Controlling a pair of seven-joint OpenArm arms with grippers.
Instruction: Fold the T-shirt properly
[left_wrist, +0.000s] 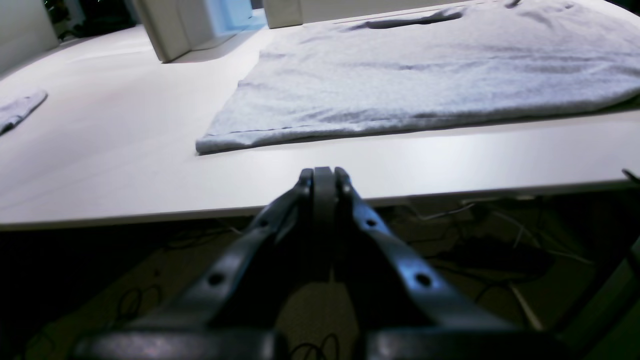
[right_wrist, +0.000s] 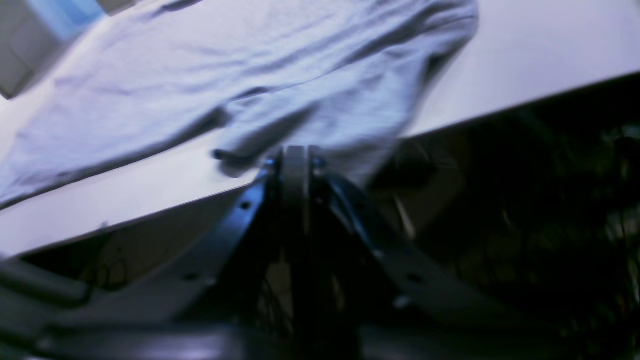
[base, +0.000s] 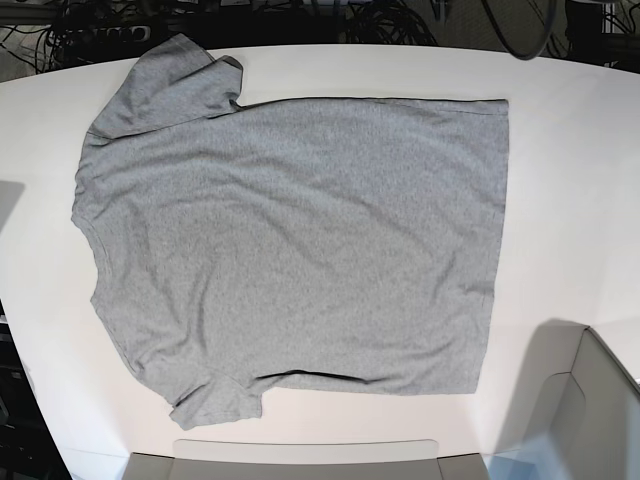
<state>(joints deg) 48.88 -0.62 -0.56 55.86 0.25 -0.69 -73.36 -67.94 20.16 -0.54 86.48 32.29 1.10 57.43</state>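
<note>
The heather-grey T-shirt (base: 290, 230) lies flat on the white table (base: 570, 200), plain side up, collar to the left and hem to the right. Neither gripper shows in the base view. My left gripper (left_wrist: 324, 175) is shut and empty, just off the table's edge, short of the T-shirt's hem corner (left_wrist: 215, 142). My right gripper (right_wrist: 296, 152) is shut and empty high above the level of the table's edge and of a sleeve (right_wrist: 340, 110) that reaches that edge. It does not touch the cloth.
White box-like structures (left_wrist: 190, 25) stand at the table's far side, also showing in the base view (base: 580, 410). A small piece of grey cloth (left_wrist: 17, 110) lies at the left of the left wrist view. Cables (left_wrist: 490, 235) lie on the floor below the table.
</note>
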